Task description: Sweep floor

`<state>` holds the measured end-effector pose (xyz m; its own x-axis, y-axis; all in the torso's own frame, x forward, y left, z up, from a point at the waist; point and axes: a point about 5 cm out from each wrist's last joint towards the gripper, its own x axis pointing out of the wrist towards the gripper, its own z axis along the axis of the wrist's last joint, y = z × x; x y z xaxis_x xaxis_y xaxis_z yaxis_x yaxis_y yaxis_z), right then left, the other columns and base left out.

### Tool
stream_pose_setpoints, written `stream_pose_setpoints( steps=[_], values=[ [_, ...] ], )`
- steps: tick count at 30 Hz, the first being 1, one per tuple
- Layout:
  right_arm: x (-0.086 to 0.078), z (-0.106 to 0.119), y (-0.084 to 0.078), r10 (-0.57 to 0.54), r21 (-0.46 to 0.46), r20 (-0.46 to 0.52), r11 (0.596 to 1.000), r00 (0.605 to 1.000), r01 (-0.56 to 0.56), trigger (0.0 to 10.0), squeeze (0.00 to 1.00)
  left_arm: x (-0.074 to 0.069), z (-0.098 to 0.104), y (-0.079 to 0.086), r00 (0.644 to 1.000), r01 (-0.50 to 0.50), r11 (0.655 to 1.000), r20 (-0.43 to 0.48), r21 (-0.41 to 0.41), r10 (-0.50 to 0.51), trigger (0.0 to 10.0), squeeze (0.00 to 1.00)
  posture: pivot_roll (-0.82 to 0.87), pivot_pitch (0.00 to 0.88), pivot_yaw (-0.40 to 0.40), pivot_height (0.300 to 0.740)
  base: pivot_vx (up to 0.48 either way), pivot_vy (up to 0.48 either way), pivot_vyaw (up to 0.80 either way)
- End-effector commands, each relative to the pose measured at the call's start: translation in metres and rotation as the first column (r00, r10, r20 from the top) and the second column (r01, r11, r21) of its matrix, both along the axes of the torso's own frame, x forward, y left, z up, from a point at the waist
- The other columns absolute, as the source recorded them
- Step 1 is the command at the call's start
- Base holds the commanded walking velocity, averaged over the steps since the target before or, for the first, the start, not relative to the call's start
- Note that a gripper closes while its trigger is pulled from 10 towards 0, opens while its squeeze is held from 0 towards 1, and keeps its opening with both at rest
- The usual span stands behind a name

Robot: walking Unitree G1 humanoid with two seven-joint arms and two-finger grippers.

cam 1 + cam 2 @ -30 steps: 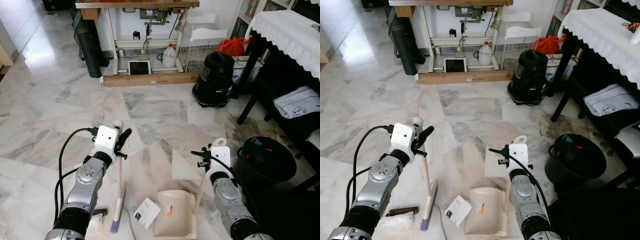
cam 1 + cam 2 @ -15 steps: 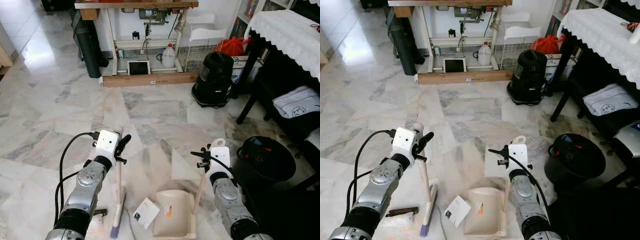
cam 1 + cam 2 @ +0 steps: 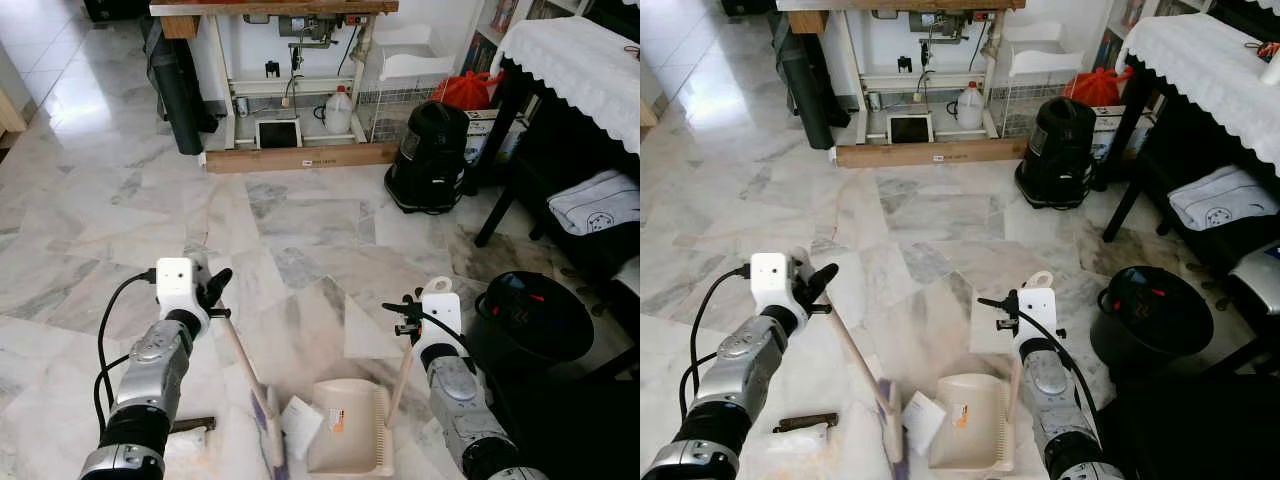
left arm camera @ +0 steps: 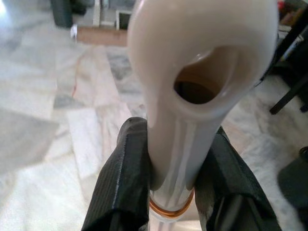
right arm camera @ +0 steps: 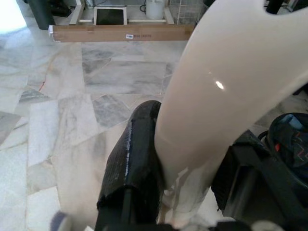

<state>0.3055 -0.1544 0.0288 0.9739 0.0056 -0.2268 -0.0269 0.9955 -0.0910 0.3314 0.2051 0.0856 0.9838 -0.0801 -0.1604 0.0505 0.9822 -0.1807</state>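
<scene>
The left gripper [image 3: 208, 292] is clenching the top of a cream broom handle [image 3: 240, 352]; in the left wrist view both black fingers [image 4: 126, 168] are pressing against the handle on either side, just below its hanging hole. Compared with half a second ago, this arm has swung out toward the robot's left, and the broom is now leaning steeply instead of standing nearly upright. Its handle is running diagonally from the gripper down toward the robot's right. The broom head [image 3: 270, 438], with purple bristles, has slid across the marble floor [image 3: 120, 200] and is now touching the white paper card [image 3: 301, 425], which it has pushed right up against the mouth of the cream dustpan [image 3: 346, 440].

The right gripper [image 3: 408, 322] is grasping the dustpan's upright handle [image 3: 400, 380] near its top, its black fingers [image 5: 139, 154] closed around it, and it is staying where it was. The dustpan is resting flat on the floor between the two arms, unmoved.

A small dark brown object [image 3: 192, 425] is lying on the floor beside the left arm. A black bin [image 3: 530, 320] is standing near the right arm.
</scene>
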Motion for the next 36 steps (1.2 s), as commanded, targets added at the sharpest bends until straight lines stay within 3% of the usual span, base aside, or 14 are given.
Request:
stream_pose_setpoints(
  steps=[1,6,11,14,17,21,23,24,25,33,36],
  values=[
    [-0.001,-0.004,0.001,0.007,0.002,-0.028,1.000,1.000,-0.007,10.0,0.00,0.002,0.000,0.004,1.000,-0.027,0.990,-0.017,-0.139,0.025,10.0,0.00,-0.05,0.112,-0.023,0.740,0.000,0.000,0.00],
    [-0.001,-0.004,0.001,0.010,0.001,-0.030,1.000,1.000,-0.010,10.0,0.00,0.006,0.011,0.009,0.999,-0.039,0.963,0.021,-0.266,0.046,10.0,0.00,-0.05,0.112,-0.026,0.740,0.000,0.000,0.00],
    [-0.001,-0.003,0.002,0.011,0.002,-0.027,1.000,1.000,-0.011,10.0,0.00,0.007,0.017,0.010,0.997,-0.037,0.957,0.047,-0.289,0.053,10.0,0.00,-0.05,0.110,-0.029,0.740,0.000,0.000,0.00],
    [-0.001,-0.003,0.001,0.010,0.002,-0.024,1.000,1.000,-0.010,10.0,0.00,0.008,0.026,0.010,0.993,-0.032,0.975,0.104,-0.218,0.055,10.0,0.00,-0.05,0.108,-0.029,0.740,0.000,0.000,0.00],
    [0.000,-0.002,0.000,0.000,-0.002,-0.017,1.000,1.000,0.000,10.0,0.00,0.009,0.041,0.006,0.979,-0.025,0.995,0.200,-0.094,0.043,10.0,0.00,-0.05,0.100,-0.028,0.740,0.000,0.000,0.00],
    [0.002,0.003,-0.003,-0.030,0.000,0.010,1.000,0.999,0.030,10.0,0.00,0.008,0.065,-0.002,0.940,-0.020,1.000,0.342,0.004,0.018,10.0,0.00,-0.05,0.090,-0.027,0.740,0.000,0.000,0.00],
    [0.003,0.004,-0.004,-0.039,0.004,0.016,0.999,0.999,0.039,10.0,0.00,0.007,0.069,-0.003,0.930,-0.028,0.999,0.368,0.028,0.016,10.0,0.00,-0.05,0.090,-0.027,0.740,0.000,0.000,0.00],
    [0.004,0.007,-0.007,-0.079,0.043,0.033,0.996,0.996,0.077,10.0,0.00,0.004,0.078,-0.007,0.904,-0.035,0.994,0.428,0.106,-0.013,10.0,0.00,-0.05,0.067,-0.025,0.740,0.000,0.000,0.00],
    [0.004,0.007,-0.008,-0.094,0.058,0.038,0.994,0.995,0.092,10.0,0.00,0.003,0.080,-0.009,0.895,-0.039,0.991,0.445,0.131,-0.024,10.0,0.00,-0.05,0.067,-0.025,0.740,0.000,0.000,0.00],
    [0.005,0.017,-0.016,-0.202,0.159,0.108,0.970,0.973,0.184,10.0,0.00,-0.001,0.074,-0.015,0.890,-0.038,0.974,0.451,0.225,-0.070,10.0,0.00,-0.06,0.019,-0.025,0.740,0.000,0.000,0.00],
    [0.003,0.025,-0.022,-0.267,0.221,0.163,0.948,0.950,0.229,10.0,0.00,-0.004,0.066,-0.026,0.891,0.019,0.961,0.431,0.276,-0.142,10.0,0.00,-0.06,0.000,-0.024,0.740,0.000,0.000,0.00]
  ],
)
